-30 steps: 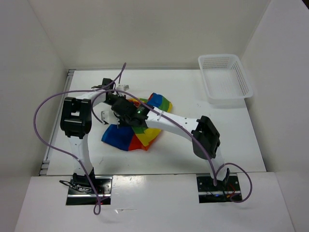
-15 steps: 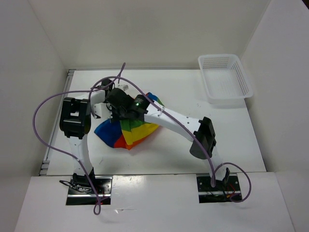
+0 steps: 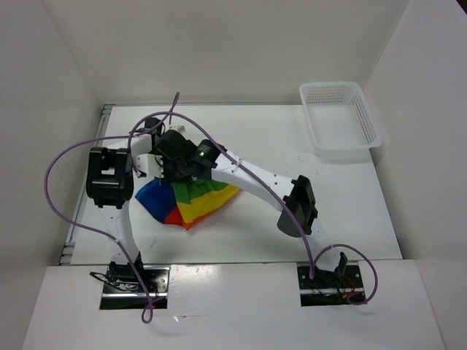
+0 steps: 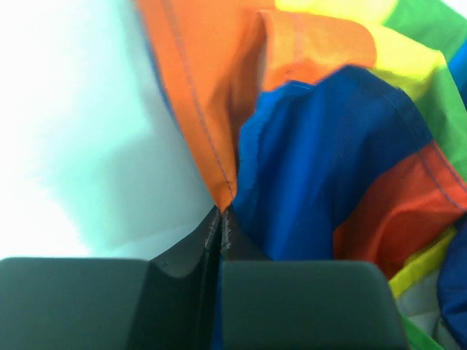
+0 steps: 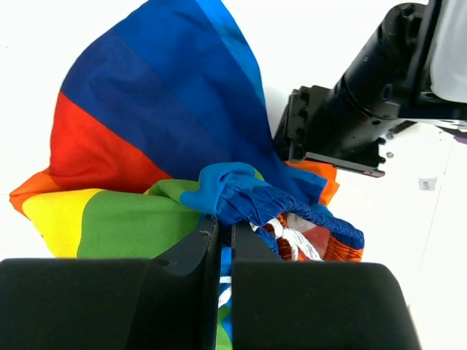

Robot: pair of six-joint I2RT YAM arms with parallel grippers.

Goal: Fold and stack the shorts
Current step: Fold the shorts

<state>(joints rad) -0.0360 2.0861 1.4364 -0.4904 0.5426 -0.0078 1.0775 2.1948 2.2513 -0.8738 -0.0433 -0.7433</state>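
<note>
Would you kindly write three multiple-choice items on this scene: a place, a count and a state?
1. Where on the table does the white basket stand? A) near left corner B) between the arm bases C) far right corner
2. How many garments lie there? A) one B) two C) three
3. The left gripper and right gripper have their jaws: A) wide open B) shut on the shorts C) shut on the basket
1 C, seen in the top view; 2 A, only the rainbow-striped shorts; 3 B, each wrist view shows fabric pinched in the closed jaws.
</note>
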